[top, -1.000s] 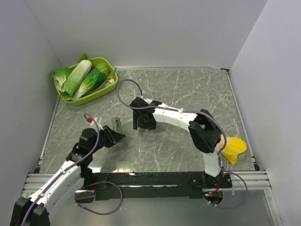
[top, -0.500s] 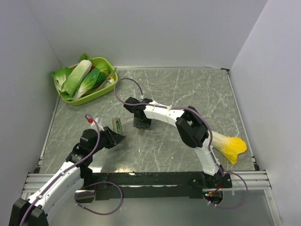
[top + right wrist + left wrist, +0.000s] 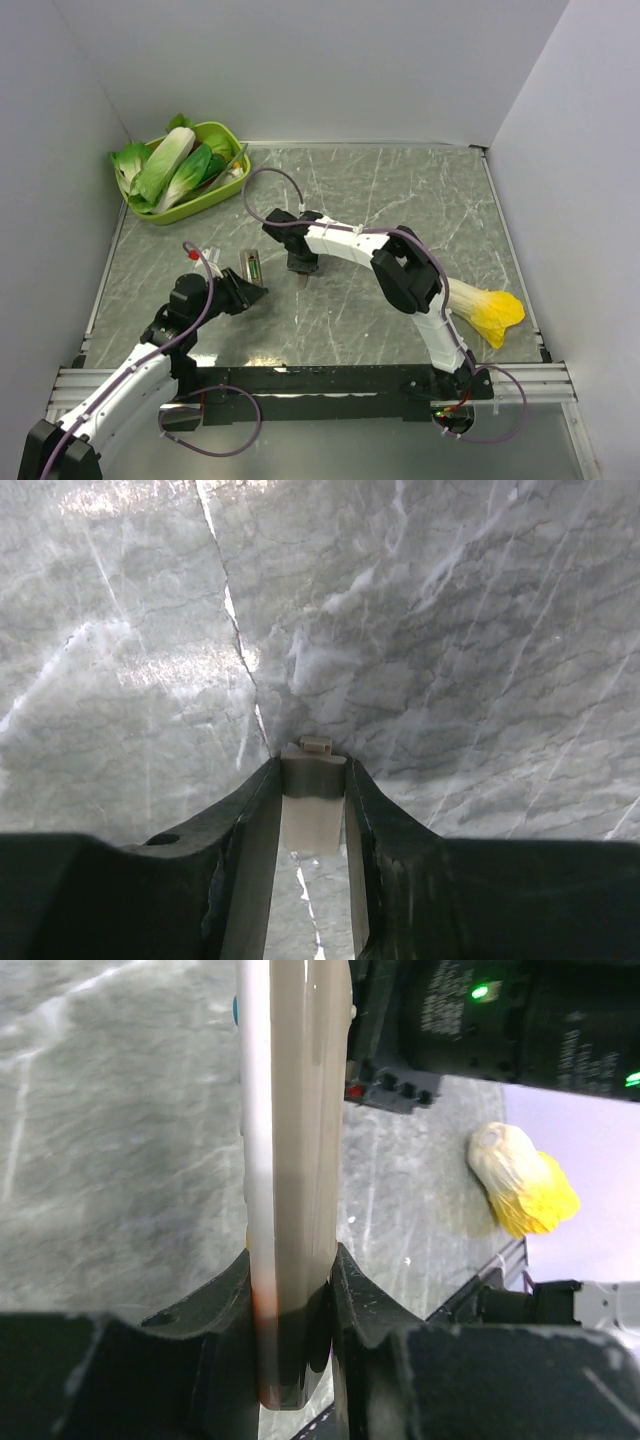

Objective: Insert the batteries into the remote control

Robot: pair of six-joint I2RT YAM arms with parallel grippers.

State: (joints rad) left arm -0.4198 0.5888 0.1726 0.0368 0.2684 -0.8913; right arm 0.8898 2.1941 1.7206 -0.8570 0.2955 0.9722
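Remote control [image 3: 246,257] is clamped at its near end in the left hand [image 3: 238,292]. The left wrist view shows it edge-on, squeezed between both fingers, with the hand [image 3: 290,1260] at a narrow setting around the remote control [image 3: 290,1110].

In the top view its long axis runs roughly 11 to 5 o'clock, leading away from the left hand. A green sliver shows on its upturned face, likely the batteries [image 3: 252,268] seated in the bay. It is too small to count them.

Right hand [image 3: 303,280] points down at the table [image 3: 400,200]. In the wrist view this hand [image 3: 313,768] is at a narrow setting, with a small pale piece [image 3: 313,820] filling the gap between the fingers and touching both. A tab sticks out at the piece's far end. Judged to be the battery cover, though this is not certain.

Key relation: the remote lies at about 9 o'clock from the right hand, near but apart, with bare table between them. The right hand is the one carrying the piece, and the left only presents the remote.

Judgement: the next move depends on turning the piece's long axis to match the remote's 11-to-5 line before travelling toward 9 o'clock.
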